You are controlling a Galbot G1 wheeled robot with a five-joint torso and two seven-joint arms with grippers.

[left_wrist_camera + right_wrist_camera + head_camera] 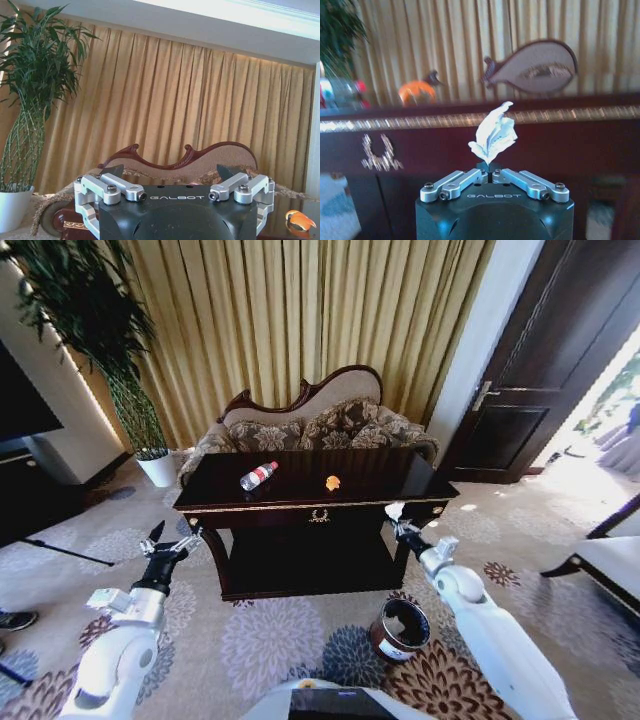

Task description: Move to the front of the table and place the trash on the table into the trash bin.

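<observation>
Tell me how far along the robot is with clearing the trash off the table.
Done: the robot stands in front of the table. In hand: the right gripper is shut on a white paper scrap, held at the table's front edge, not yet over the trash bin on the carpet. Left: the plastic bottle and the orange scrap lie on the tabletop. The left gripper is open, short of the table.

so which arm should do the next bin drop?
Right, probably. The right gripper is already shut on a white paper scrap, and the trash bin sits on the floor beside that arm. The left gripper is open and holds nothing.
</observation>
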